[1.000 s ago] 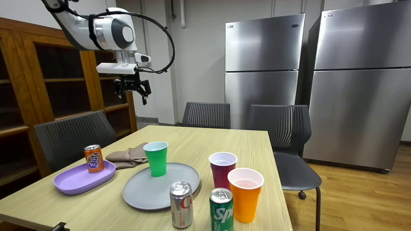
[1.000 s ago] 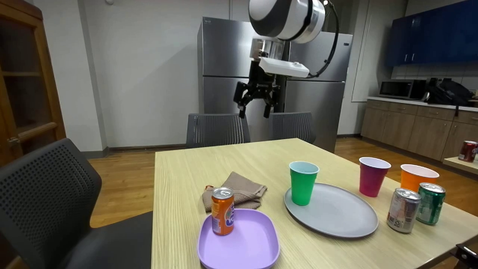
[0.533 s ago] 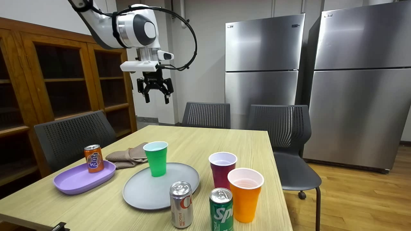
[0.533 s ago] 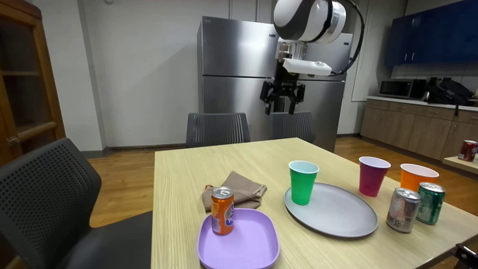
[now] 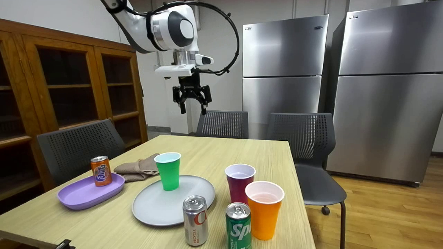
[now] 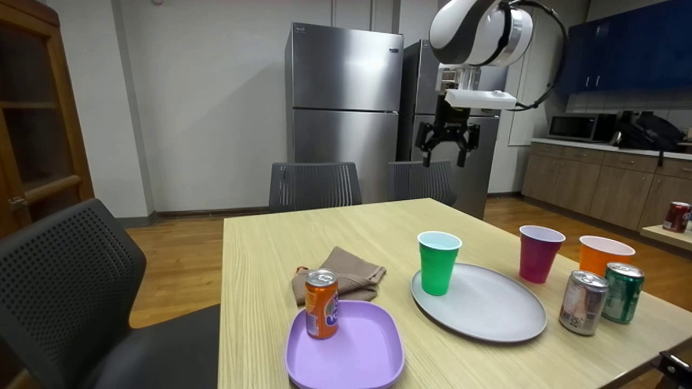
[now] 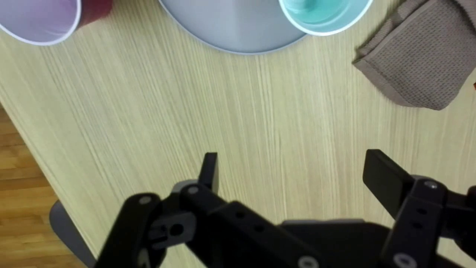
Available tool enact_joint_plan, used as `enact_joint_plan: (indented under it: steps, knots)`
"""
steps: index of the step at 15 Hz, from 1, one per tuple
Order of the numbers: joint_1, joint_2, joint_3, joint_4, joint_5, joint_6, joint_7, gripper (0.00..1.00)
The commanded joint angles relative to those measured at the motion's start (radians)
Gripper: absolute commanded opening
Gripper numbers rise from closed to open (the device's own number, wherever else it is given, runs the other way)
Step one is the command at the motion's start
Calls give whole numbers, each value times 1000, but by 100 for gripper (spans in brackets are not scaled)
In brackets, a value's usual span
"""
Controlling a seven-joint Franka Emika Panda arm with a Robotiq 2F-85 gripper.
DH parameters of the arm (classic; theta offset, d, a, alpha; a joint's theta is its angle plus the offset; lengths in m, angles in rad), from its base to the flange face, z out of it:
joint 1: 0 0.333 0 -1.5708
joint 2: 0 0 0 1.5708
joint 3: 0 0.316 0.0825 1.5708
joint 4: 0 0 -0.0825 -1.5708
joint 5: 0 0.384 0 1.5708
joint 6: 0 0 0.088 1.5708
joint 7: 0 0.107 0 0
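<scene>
High over the wooden table [image 5: 221,148], my gripper [image 5: 193,110] hangs open, pointing down, with nothing between its fingers. In the wrist view only bare tabletop shows between the spread fingertips of the gripper [image 7: 292,158]. Ahead of them lie the grey plate [image 7: 238,26], a green cup [image 7: 319,15] at its edge, and a brown cloth [image 7: 420,56]. A dark red cup [image 7: 93,11] is partly cut off at the upper left. Both exterior views show the green cup [image 6: 437,267] upright on the plate [image 6: 486,310], well below the gripper [image 6: 444,161].
An orange Fanta can [image 6: 321,310] stands on a purple tray [image 6: 367,351]. An orange cup [image 5: 265,214], a silver can [image 5: 195,221] and a Sprite can [image 5: 238,228] stand beyond the plate. Dark chairs [image 5: 223,124] surround the table; fridges [image 5: 282,79] and a wooden cabinet [image 5: 65,79] stand behind.
The arm has swung rightward in both exterior views, and the gripper has turned somewhat while staying open. The things on the table have not moved.
</scene>
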Motion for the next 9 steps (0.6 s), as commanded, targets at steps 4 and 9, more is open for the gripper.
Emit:
enact_joint_plan:
  steps: [4, 9]
  knots:
    - [-64, 20, -47, 18, -1, -73, 46, 100]
    - [-88, 32, -71, -9, 4, -71, 59, 100]
